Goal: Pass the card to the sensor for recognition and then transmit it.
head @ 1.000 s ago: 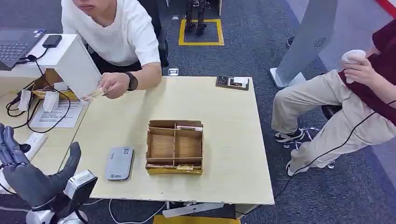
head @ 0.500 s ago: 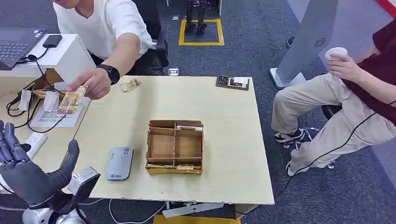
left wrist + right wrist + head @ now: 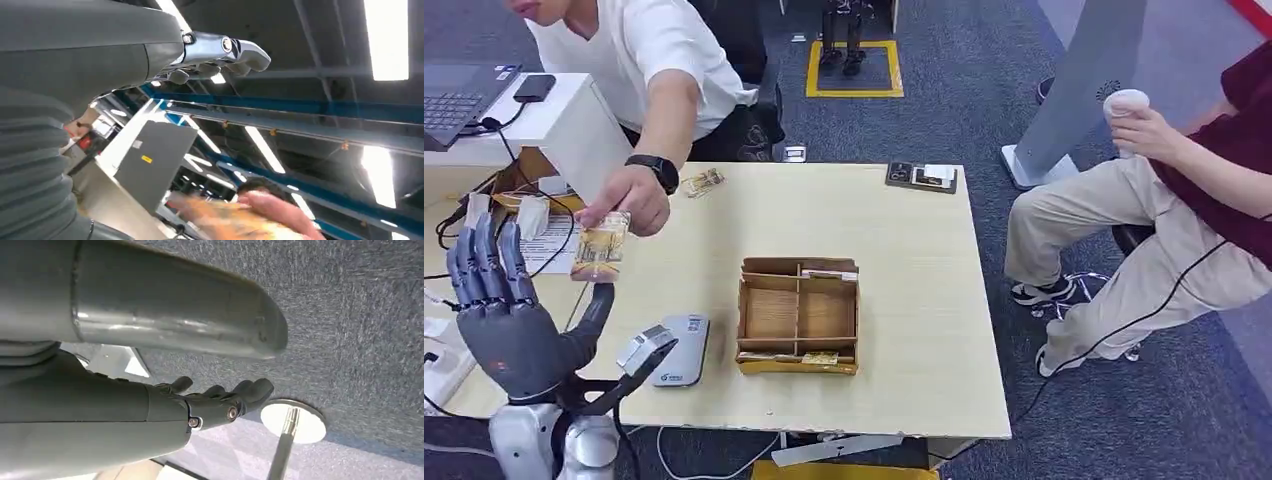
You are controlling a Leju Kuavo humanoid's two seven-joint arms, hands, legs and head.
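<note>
A person's hand (image 3: 636, 196) holds out a yellowish card (image 3: 601, 246) just beyond my left hand (image 3: 512, 312). That hand is raised at the table's left edge, fingers spread upward, thumb out, holding nothing. In the left wrist view the left hand (image 3: 220, 52) is empty and the card (image 3: 225, 222) shows blurred beside it. The grey sensor (image 3: 679, 350) lies flat on the table near the front left. A second card (image 3: 702, 182) lies at the table's far edge. My right hand (image 3: 215, 400) hangs over the carpet with loosely bent fingers, holding nothing.
A cardboard divider box (image 3: 799, 315) stands mid-table, right of the sensor. Black devices (image 3: 921, 177) lie at the far edge. The side desk on the left carries a laptop (image 3: 454, 95), cables and a power strip. A seated person (image 3: 1184, 190) holding a cup is at the right.
My left hand has risen, and its fingers now point up. The person put one card on the far edge of the table and brought another toward my left hand.
</note>
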